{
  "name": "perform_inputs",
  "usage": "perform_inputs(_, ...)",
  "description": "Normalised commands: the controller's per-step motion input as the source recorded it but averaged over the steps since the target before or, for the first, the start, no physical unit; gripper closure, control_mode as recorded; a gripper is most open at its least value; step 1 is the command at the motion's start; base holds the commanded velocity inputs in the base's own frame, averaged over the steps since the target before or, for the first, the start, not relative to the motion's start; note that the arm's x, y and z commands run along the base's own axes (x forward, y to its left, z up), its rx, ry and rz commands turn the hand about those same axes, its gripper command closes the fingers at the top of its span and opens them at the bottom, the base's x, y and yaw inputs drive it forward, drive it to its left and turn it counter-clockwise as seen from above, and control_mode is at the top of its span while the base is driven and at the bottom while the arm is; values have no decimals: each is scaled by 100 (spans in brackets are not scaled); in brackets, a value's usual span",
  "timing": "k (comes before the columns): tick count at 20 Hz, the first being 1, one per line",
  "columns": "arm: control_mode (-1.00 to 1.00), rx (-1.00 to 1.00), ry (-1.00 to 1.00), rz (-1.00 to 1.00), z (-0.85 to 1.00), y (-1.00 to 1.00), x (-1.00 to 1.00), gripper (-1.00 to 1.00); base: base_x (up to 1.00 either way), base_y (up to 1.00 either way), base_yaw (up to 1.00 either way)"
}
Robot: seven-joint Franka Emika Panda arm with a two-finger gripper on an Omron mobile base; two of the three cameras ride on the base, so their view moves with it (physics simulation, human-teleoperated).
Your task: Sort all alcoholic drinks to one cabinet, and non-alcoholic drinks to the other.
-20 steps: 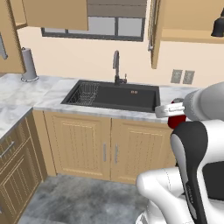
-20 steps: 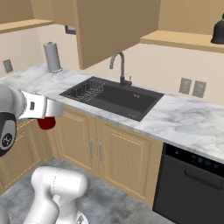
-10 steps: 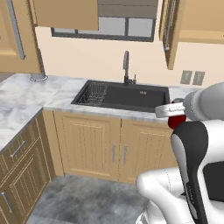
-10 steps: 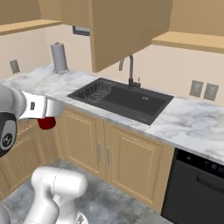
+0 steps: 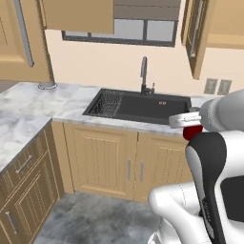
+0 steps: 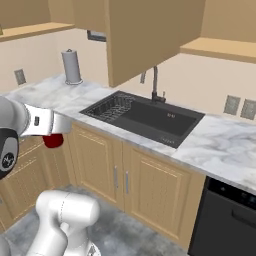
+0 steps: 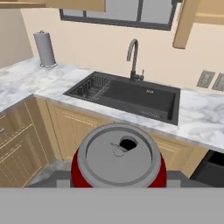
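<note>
Transit is the step I judge myself to be in: the red can [image 7: 118, 158] sits in my tool [image 7: 118, 181], its silver top filling the lower middle of the hand view, and the jaws are closed around its body at about the can's width. In the left base view the can [image 5: 192, 131] hangs under the wrist, out in front of the sink [image 5: 143, 106] and off the surface [image 5: 28, 107]. As a non-alcoholic drink, it belongs in a wall cabinet. One wall cabinet [image 5: 202, 33] stands with its door ajar above and right of the sink. My next move calls for driving the base further forward and to the left, toward the other open cabinet left of the sink, with the can held as it is.
</note>
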Motion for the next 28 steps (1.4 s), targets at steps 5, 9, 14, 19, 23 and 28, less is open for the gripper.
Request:
perform_inputs(5, 100, 0, 0, 0, 0, 0, 0, 100, 50, 8, 4)
perform_inputs(9, 100, 0, 0, 0, 0, 0, 0, 100, 51, 25, 4)
perform_inputs(14, 100, 0, 0, 0, 0, 0, 0, 100, 47, 29, 4)
perform_inputs(19, 100, 0, 0, 0, 0, 0, 0, 100, 44, 17, 4)
perform_inputs(23, 100, 0, 0, 0, 0, 0, 0, 100, 48, 12, 4)
perform_inputs(28, 100, 0, 0, 0, 0, 0, 0, 100, 49, 11, 4)
